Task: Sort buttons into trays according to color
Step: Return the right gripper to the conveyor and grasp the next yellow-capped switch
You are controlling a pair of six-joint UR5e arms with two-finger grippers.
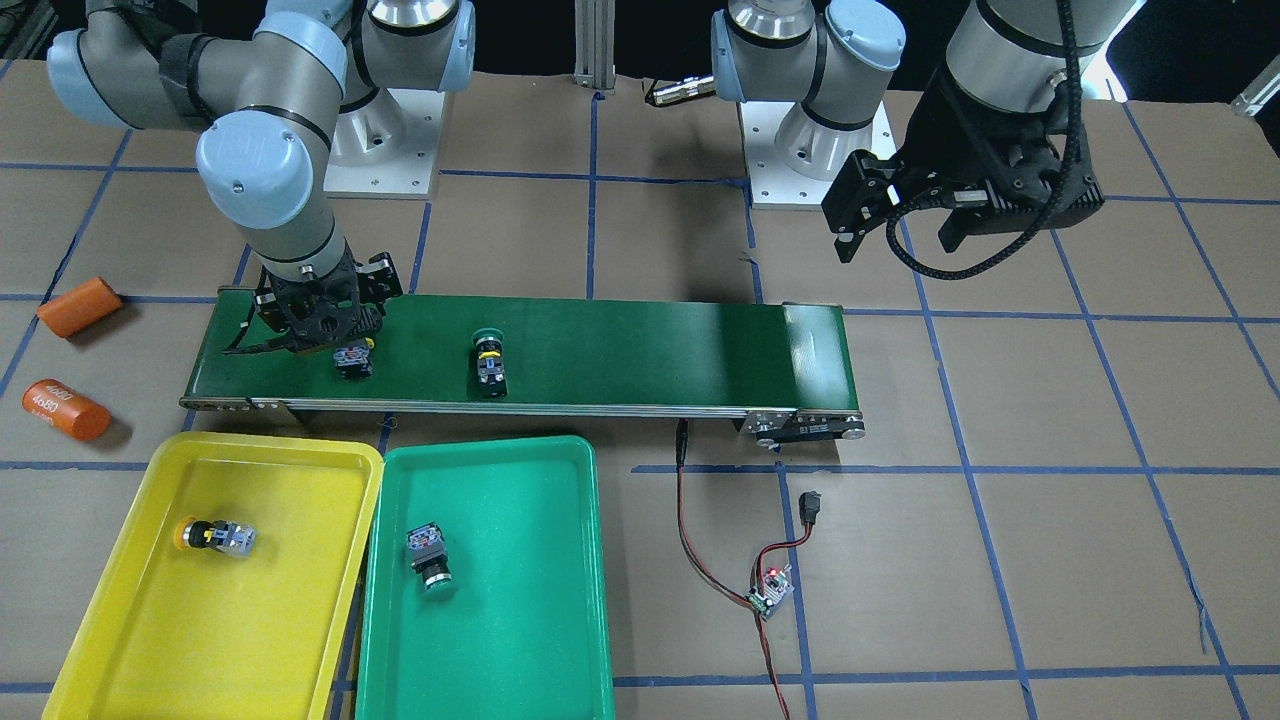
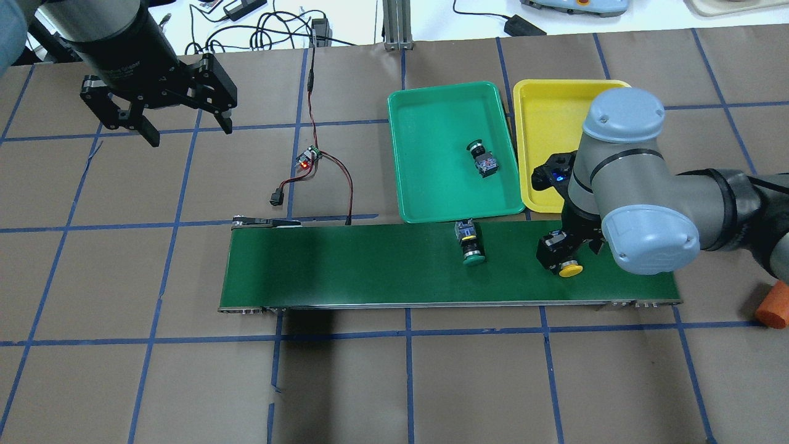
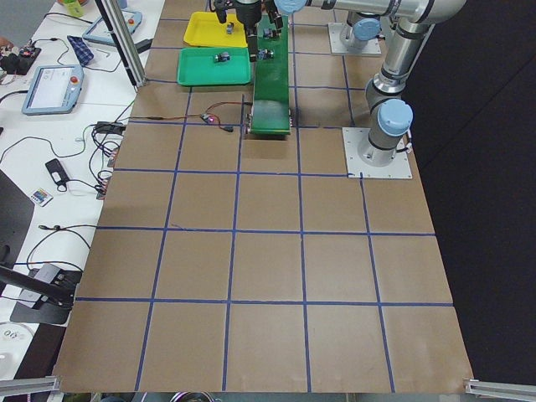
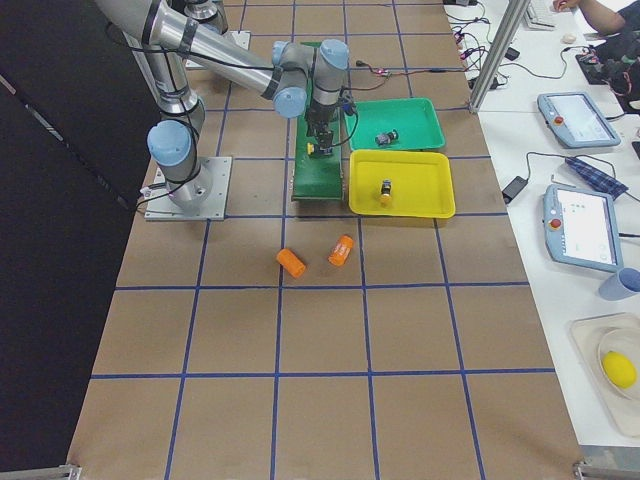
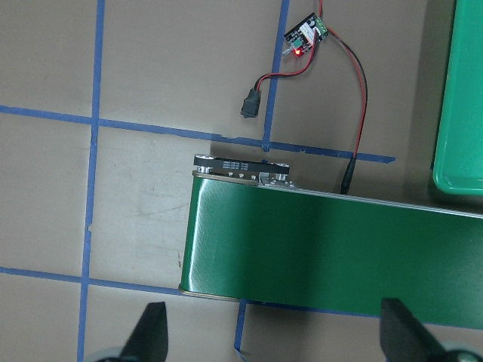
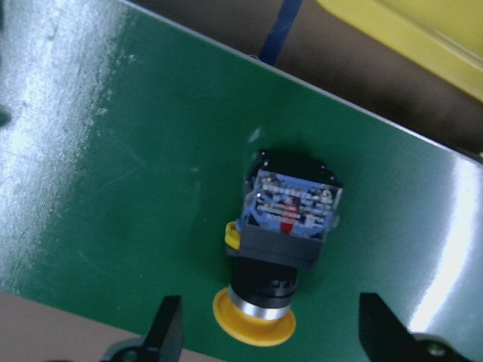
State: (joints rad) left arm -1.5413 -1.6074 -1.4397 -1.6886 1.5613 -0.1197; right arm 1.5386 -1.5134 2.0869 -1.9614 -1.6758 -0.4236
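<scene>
Found the right gripper [image 6: 272, 328] low over the belt [image 2: 370, 265], jaws spread wide to either side of a yellow button [image 6: 290, 215] and gripping nothing. Noted that button lying on its side near the belt end beside the yellow tray [image 1: 260, 640], cap pointing to the belt edge on the robot's side but about a third of the belt's width short of it. Saw the left gripper [image 2: 188, 128] equally wide and empty, held high over bare table off the belt's other end. Judged the closing to be the risky part: in the wrist view, pads level with the round cap and neck rather than the square body, so likely to squeeze a curved face, slip, and flick the button off the nearby edge or grip it crooked. Feared also a shift through any running of the belt, leaving the pads off-centre. Reckoned a careless drop possible too, with the green tray [image 1: 500, 640] just beside the yellow one and ready to catch a bouncing button. Counted four buttons: two yellow, one on the belt and a second yellow button [image 1: 215, 535] in the yellow tray; two green, a green button [image 2: 470, 242] on the belt and another green button [image 1: 428, 556] in the green tray. Counted two trays, one belt, two orange cylinders [image 1: 78, 306] on the table past the yellow tray, and one small board [image 1: 770, 592] with red and black wires.
</scene>
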